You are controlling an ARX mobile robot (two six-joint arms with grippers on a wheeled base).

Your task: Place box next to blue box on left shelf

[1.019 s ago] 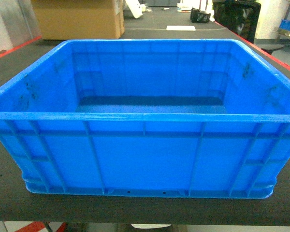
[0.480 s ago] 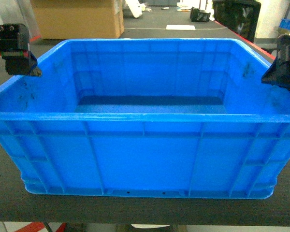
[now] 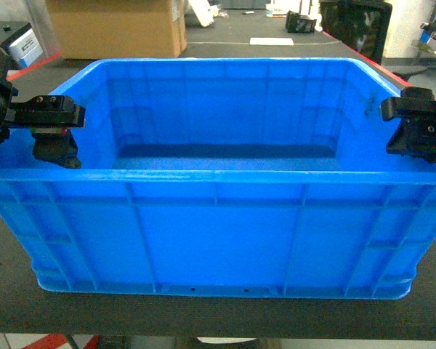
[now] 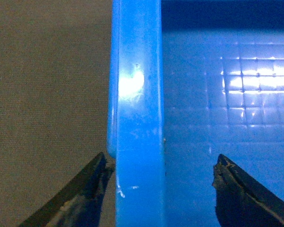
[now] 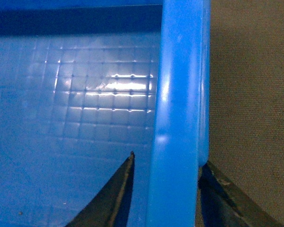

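Box (image 3: 218,225) sits on dark table (image 3: 7,283), cardboard carton (image 3: 120,27) behind; my left gripper (image 4: 162,189) and right gripper (image 5: 168,189) straddle side rims, jaws spread.

Box (image 3: 218,225) interior open; cardboard carton (image 3: 116,27) stands behind.

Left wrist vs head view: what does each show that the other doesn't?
Left wrist only: the box rim running between the open left gripper fingers, one outside, one inside, plus the gridded floor. Head only: the whole box, the right gripper at the opposite rim, a cardboard box behind. Both: blue rim, left gripper, dark table.
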